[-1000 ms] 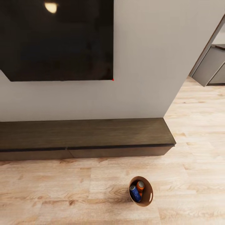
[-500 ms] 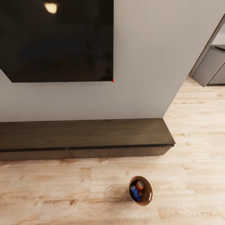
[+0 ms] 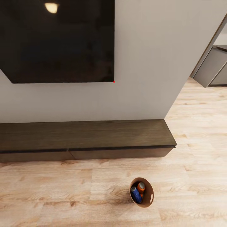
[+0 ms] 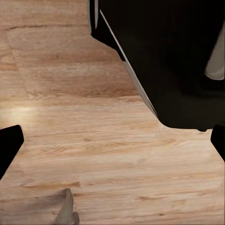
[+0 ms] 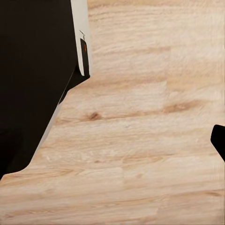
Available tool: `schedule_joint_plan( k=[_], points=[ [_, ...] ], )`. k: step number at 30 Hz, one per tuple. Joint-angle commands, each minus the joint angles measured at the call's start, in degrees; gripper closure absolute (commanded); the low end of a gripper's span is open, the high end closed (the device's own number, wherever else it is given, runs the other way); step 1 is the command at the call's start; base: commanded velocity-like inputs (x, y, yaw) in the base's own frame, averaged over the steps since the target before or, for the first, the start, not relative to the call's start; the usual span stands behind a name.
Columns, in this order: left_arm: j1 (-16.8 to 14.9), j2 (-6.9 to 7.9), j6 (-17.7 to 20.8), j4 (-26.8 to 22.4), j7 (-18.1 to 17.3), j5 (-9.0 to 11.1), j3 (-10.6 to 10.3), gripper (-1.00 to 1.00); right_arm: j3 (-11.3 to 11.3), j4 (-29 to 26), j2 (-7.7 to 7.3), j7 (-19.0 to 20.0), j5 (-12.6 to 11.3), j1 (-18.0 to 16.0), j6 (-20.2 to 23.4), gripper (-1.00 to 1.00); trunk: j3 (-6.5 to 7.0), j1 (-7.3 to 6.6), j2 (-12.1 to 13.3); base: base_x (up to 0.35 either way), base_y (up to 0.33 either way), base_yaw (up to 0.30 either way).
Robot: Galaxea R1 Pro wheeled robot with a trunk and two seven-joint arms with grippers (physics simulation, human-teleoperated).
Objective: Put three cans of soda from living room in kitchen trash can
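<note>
A: Entry, nearest first. What lies under your arms?

B: Pale wood-plank floor under both wrists. My left gripper has one dark fingertip at each side of its wrist view, set wide apart with bare planks between them. My right gripper shows one dark fingertip at the picture's edge; whether its jaws are apart or together, I cannot tell. My own dark body takes up part of each wrist view.

A: And the task's things?

B: From the head: the tash can stands on the floor, in front of the long dark bench, nearer that bench's right end, well apart from it. Inside it lie the blue can and an orange can, touching. A third can I cannot make out.

A: Beyond that?

B: The bench runs along the grey wall. The black screen hangs above it, reflecting a lamp. Far right, past the wall's corner, grey cabinets.
</note>
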Motion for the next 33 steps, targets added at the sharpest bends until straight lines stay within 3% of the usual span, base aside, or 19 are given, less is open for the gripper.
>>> schedule_joint_plan(
  k=[1,33],
  points=[
    [-0.01,-0.01,-0.29,-0.04,0.06,-0.01,-0.08,-1.00,0.00,0.03,-0.01,0.00,0.03,0.00,0.00,-1.00,0.00,0.00,0.00,0.000,0.000,0.000],
    [-0.12,-0.21,-1.46,-0.48,0.26,-0.02,-0.17,-1.00,0.27,-0.01,0.39,0.00,-0.25,0.00,0.00,-1.00,0.00,0.00,0.00,0.000,0.000,0.000]
  ],
)
